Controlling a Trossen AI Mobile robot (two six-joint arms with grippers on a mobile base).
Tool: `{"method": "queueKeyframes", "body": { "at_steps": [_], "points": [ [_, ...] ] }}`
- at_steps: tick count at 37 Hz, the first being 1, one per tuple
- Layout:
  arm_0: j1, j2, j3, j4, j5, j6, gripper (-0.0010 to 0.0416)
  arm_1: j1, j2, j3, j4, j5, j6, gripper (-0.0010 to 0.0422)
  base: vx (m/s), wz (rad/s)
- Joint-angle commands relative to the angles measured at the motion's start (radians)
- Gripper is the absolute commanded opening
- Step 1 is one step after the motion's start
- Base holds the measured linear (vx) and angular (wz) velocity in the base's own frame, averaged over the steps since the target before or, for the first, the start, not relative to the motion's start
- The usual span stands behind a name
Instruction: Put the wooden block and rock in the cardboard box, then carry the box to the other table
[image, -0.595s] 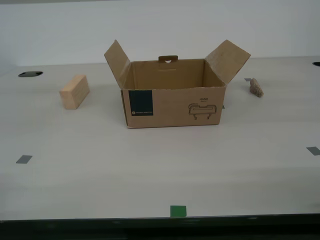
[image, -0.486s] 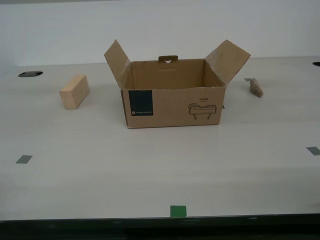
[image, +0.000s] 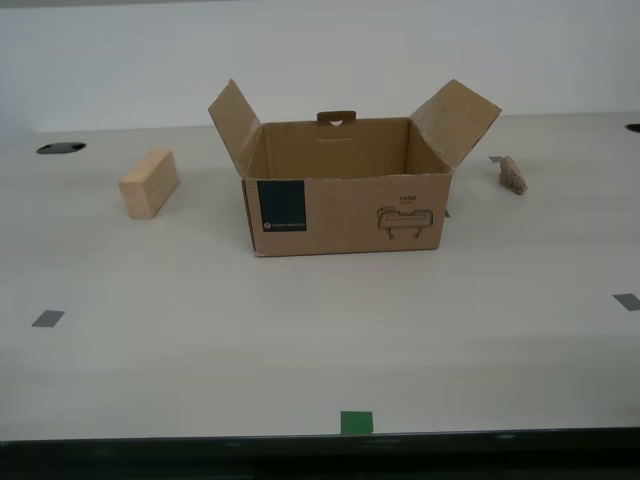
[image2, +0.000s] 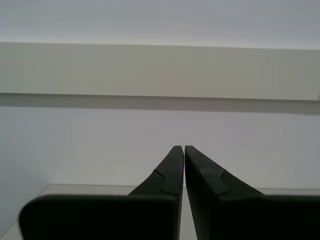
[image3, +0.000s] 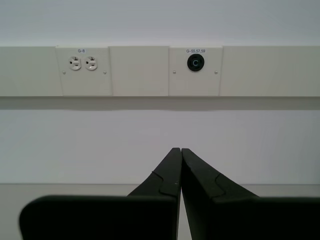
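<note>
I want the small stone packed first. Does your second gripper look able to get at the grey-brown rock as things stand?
Probably, though not at once. My second gripper is shut, facing the wall. The rough grey-brown rock lies in the open, apart from the brown cardboard box.

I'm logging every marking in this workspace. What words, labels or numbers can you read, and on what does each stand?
"G-8": small label above the double outlet on the wall panel.
"G-55,57,59": small label above the round black socket on the same panel.
Cardboard box: a short word above the line drawing, too blurred to read.
Dark label square: pale small print, too small to read.
</note>
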Motion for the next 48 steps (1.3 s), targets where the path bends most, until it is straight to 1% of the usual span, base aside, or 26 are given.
{"method": "queueKeyframes", "body": {
  "at_steps": [1, 48],
  "points": [
    [0.001, 0.000, 0.001, 0.002, 0.000, 0.000, 0.0000, 0.000, 0.000, 0.001, 0.006, 0.000, 0.002, 0.0000, 0.000, 0.000],
    [0.001, 0.000, 0.001, 0.003, 0.000, 0.000, 0.0001, 0.000, 0.000, 0.001, 0.006, 0.000, 0.001, 0.0000, 0.000, 0.000]
  ]
}}
